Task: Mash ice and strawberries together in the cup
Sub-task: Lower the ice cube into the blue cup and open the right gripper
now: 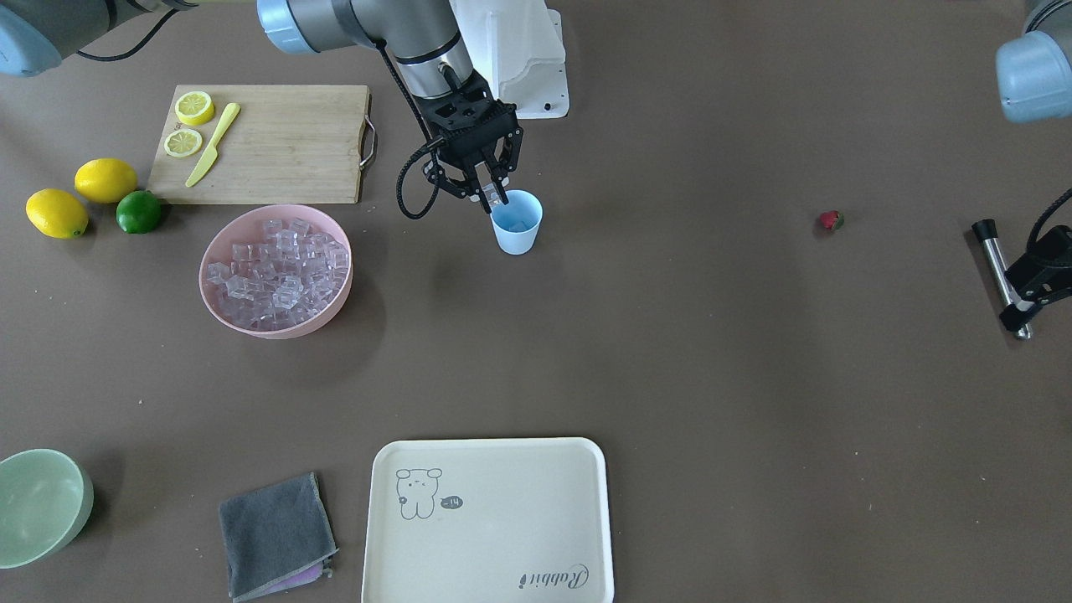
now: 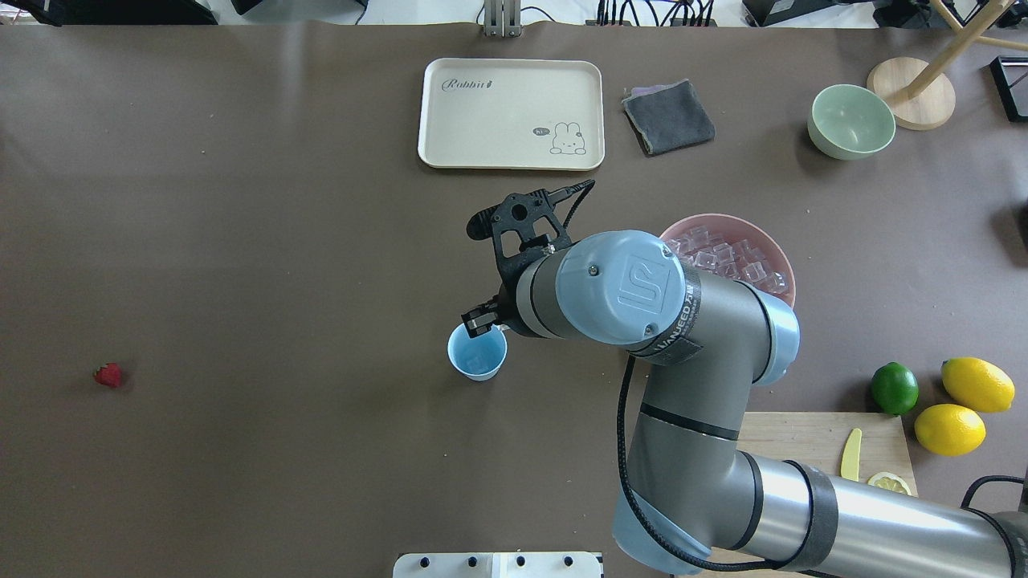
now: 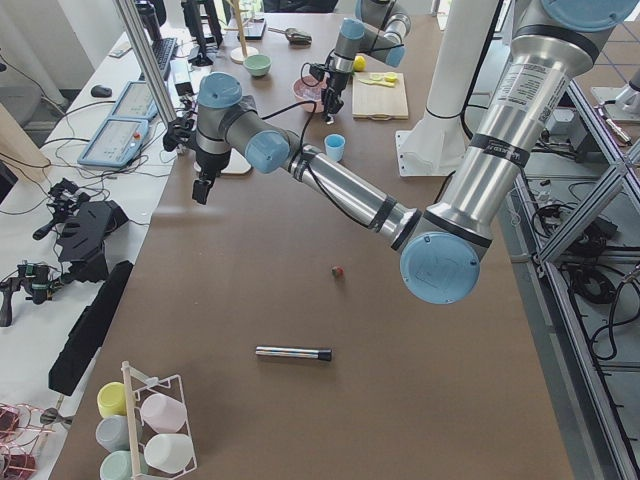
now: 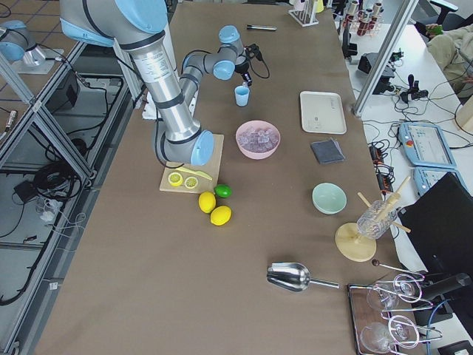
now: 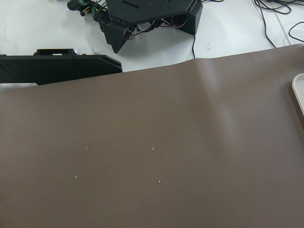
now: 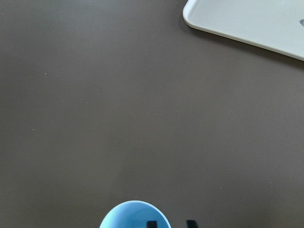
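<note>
Where the right gripper (image 1: 493,199) hangs over the cup (image 1: 517,228), its fingers are drawn close together and a small clear ice cube (image 1: 490,193) is seen pinched between the tips, just above the rim. The cup is set upright near the middle of the table, its long axis vertical, its mouth turned up and its taper narrowing toward the base. In the right wrist view only the rim is caught at the lower edge, with two dark fingertips (image 6: 152,223) above it.

The rest of the ice (image 1: 280,268) is heaped in a pink bowl (image 1: 276,209) beside the cup, on the robot's right. The strawberry (image 1: 830,220) is laid on bare table well apart from the cup, on the robot's left; its green top appears to be turned away from the cup, though it is very small.

The left gripper (image 3: 202,192) is held high, pointing down, toward the operators' edge of the table; how far its fingers are parted cannot be told, and nothing is seen in them. A metal rod (image 3: 293,353) with a black end is laid flat near the table's left end, its long axis running across the table and the black end pointed toward the robot's side.

Halved lemons (image 1: 188,124) and a yellow knife (image 1: 213,144) are laid on a wooden cutting board (image 1: 293,142).
</note>
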Robot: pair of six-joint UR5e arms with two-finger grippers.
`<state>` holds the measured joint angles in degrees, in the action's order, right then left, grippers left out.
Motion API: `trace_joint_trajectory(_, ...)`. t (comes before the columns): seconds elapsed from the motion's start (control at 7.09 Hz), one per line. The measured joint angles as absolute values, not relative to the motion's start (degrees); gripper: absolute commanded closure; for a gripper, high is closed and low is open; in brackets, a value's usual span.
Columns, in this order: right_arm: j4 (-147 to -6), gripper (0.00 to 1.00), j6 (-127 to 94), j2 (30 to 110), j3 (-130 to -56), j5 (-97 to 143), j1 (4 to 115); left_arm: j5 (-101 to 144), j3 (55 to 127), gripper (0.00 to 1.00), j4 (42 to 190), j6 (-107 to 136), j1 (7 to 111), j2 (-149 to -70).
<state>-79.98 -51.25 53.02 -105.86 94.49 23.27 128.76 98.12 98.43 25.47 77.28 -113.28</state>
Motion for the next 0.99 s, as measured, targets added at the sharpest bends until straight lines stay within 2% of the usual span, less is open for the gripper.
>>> trace_joint_trajectory(0.99, -74.5, 1.0, -51.2, 52.2, -101.2, 91.6, 21.2, 128.6, 97.6, 0.02, 98.6, 25.3, 77.3, -113.3)
